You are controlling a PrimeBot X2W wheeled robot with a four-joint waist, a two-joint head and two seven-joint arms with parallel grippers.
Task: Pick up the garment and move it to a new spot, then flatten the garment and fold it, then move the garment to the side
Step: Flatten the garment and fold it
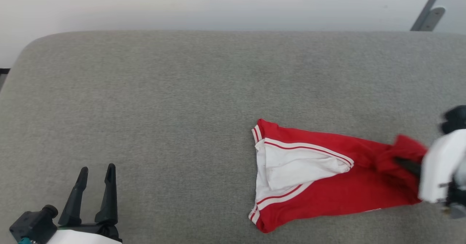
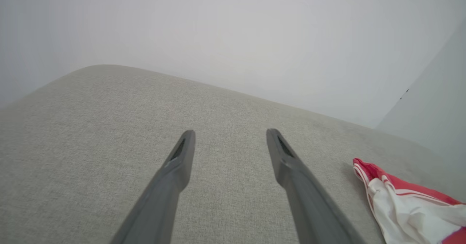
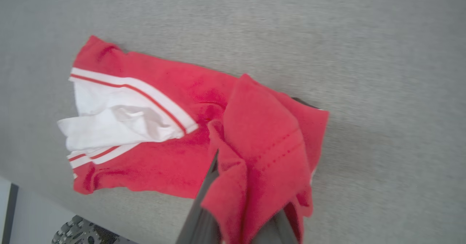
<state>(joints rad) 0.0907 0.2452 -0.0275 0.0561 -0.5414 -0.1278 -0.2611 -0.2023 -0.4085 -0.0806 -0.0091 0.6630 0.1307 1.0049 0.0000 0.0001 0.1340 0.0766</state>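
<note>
Right wrist view, garment (image 3: 153, 91) bunched, R end effector (image 1: 400, 161) tips hidden

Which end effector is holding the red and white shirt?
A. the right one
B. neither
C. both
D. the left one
A: the right end effector is shut on a bunched red edge of the jersey, while the left end effector stands open over the grey cushion, apart from the jersey.

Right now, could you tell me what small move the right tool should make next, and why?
Probably lift the right tool slightly before travelling: it is shut on the red edge of the garment, whose remainder lies mostly flat on the grey cushion, so dragging might crumple it. The left tool is open, apart from the cloth.
</note>
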